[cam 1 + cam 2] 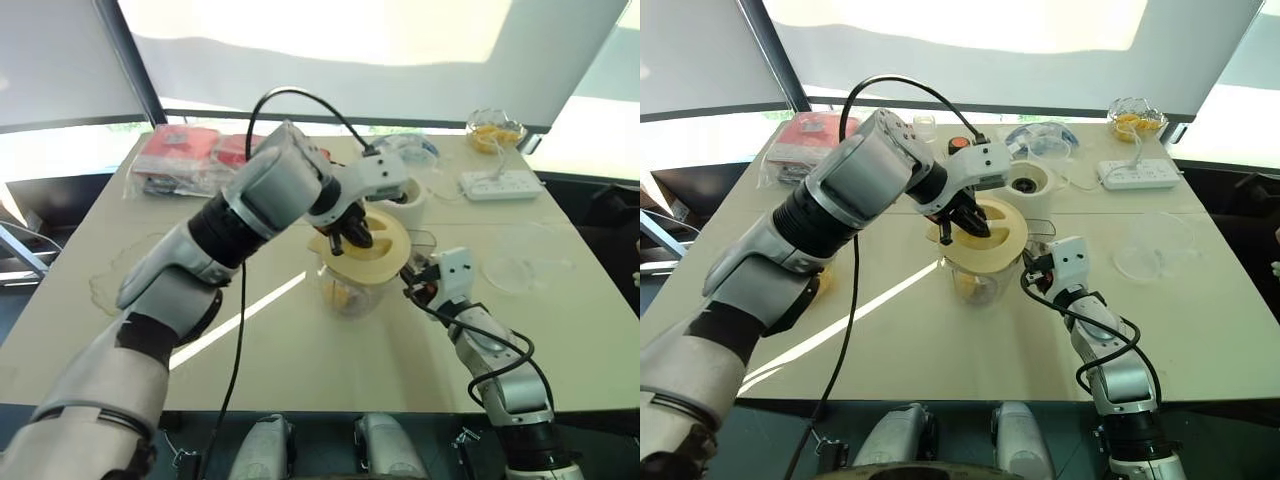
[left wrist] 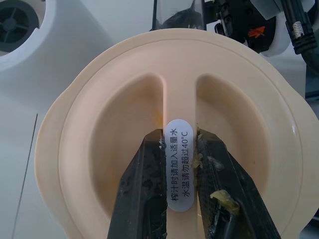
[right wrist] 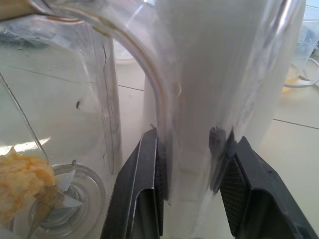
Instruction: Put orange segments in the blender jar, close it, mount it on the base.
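The clear blender jar (image 1: 350,292) stands mid-table with orange segments (image 3: 20,181) lying by the blades at its bottom. A cream lid (image 1: 998,232) rests on the jar's mouth. My left gripper (image 2: 179,137) reaches down from above and is shut on the lid's central ridge, which carries a white label. From the right, my right gripper (image 3: 185,137) points level and is shut on the jar's clear side handle (image 3: 189,84). The cream-white base (image 1: 1028,182) with its dark socket stands just behind the jar.
A glass bowl with orange pieces (image 1: 495,130) sits at the back right, with a white power strip (image 1: 500,183) in front of it. A clear empty bowl (image 1: 525,268) lies right of the jar. Red packets (image 1: 185,155) lie at the back left.
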Motion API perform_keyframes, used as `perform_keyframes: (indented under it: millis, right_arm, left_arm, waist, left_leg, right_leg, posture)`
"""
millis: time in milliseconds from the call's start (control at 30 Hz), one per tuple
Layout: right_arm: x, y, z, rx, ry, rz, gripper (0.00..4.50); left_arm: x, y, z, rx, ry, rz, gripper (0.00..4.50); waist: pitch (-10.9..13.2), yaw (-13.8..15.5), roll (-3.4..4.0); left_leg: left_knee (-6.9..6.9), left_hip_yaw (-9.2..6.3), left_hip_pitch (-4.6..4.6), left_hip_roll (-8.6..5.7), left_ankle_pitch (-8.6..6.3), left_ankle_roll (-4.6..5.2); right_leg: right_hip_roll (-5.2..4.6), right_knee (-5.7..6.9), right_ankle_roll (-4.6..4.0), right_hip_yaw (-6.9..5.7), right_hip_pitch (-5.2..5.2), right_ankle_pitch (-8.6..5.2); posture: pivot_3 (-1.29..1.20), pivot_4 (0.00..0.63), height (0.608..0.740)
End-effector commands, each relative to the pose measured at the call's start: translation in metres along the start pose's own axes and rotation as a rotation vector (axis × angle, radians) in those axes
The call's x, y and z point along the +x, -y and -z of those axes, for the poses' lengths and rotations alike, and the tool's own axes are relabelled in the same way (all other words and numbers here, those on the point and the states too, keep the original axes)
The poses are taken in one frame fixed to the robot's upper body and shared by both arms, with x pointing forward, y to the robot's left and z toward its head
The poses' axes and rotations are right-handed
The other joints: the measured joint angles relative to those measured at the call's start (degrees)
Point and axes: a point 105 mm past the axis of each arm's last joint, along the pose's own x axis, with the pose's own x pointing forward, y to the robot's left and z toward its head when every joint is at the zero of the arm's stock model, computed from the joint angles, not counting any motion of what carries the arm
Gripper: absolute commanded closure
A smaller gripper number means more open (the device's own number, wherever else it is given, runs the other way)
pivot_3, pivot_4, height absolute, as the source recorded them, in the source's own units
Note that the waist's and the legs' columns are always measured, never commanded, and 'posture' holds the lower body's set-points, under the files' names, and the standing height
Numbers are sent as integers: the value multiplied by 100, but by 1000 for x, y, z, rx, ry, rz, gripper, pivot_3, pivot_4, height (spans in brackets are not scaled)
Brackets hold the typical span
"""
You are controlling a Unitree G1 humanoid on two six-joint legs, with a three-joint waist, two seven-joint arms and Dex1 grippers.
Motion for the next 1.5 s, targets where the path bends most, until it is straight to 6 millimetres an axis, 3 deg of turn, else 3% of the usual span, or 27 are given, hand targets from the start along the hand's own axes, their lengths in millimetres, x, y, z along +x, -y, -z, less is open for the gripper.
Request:
perform_keyframes:
  millis: [33, 467, 500, 567, 667, 900, 1000, 1133, 1267, 1333, 1500]
  right_arm:
    - [0, 3, -23, -73, 78, 15, 3567]
    - [1, 6, -21, -74, 72, 10, 3567]
    - [2, 6, -20, -74, 70, 10, 3567]
    - [3, 6, -20, -73, 68, 8, 3567]
    - [3, 7, -19, -75, 67, 6, 3567]
    - [0, 10, -15, -65, 58, 17, 3567]
    - [-2, 10, -12, -54, 51, 23, 3567]
    - [-7, 11, -11, -49, 44, 30, 3567]
    - [-12, 16, -16, -40, 58, 54, 3567]
    - [-16, 19, -25, -35, 78, 74, 3567]
    - [-33, 26, -52, 1, 138, 134, 3567]
  left_arm:
    - [35, -12, 61, -247, -202, -85, 4254]
    - [27, -4, 51, -185, -158, -24, 4254]
    - [26, -5, 49, -178, -153, -23, 3221]
    - [21, -6, 45, -144, -135, -26, 2394]
    - [-8, -14, 13, -34, -10, -38, 883]
    - [-95, -44, -64, 56, 326, -182, 883]
    - [-125, -54, -78, 57, 423, -247, 883]
    - [-155, -67, -76, 48, 557, -354, 883]
    - [-167, -77, -63, 53, 680, -476, 883]
    - [-161, -77, -43, 81, 661, -495, 883]
    - [-131, -53, 8, 82, 665, -346, 883]
  waist:
    - [-11, 2, 9]
    - [-23, -4, 8]
    - [-23, -13, 8]
    - [-20, -36, 2]
    - [-15, -36, 5]
    - [73, -18, -13]
    - [77, -33, -13]
    - [85, -32, -10]
    - [93, -15, -9]
    - [94, -1, -8]
    - [98, 26, -2]
  left_leg:
    - [0, -1, 0, -11, 0, 0]
    - [-44, -24, 1, -29, -1, 0]
    - [-51, -24, 1, -29, -1, 0]
    - [-67, -25, -5, -29, -1, 1]
    - [-81, -24, -17, -28, -1, 1]
    - [-67, -23, -138, -49, 18, -4]
    - [-69, -17, -210, -56, 19, -5]
    - [-85, -19, -206, -65, 17, -2]
    - [-83, -23, -205, -65, 18, -3]
    - [-81, -24, -206, -67, 21, -8]
    - [-81, -28, -209, -73, 33, -30]
  right_leg:
    - [-26, 0, 9, 0, 4, -5]
    - [-51, -1, 29, -4, -3, -19]
    - [-51, -2, 29, -4, -6, -19]
    - [-47, -2, 28, -5, -21, -19]
    - [-43, 1, 24, -7, -22, -21]
    - [-22, 36, -7, -20, -140, 3]
    - [-22, 40, 21, -19, -218, 17]
    - [-30, 45, 39, -19, -220, 5]
    - [-34, 52, 39, -18, -220, 5]
    - [-38, 57, 39, -19, -219, 6]
    - [-48, 63, 38, -17, -221, 6]
  posture:
    - [0, 150, 740]
    - [0, 150, 740]
    - [0, 150, 740]
    - [0, 150, 740]
    - [0, 150, 740]
    - [0, 150, 740]
    - [0, 150, 740]
    - [0, 150, 740]
    - [0, 150, 740]
    - [0, 150, 740]
    - [0, 150, 740]
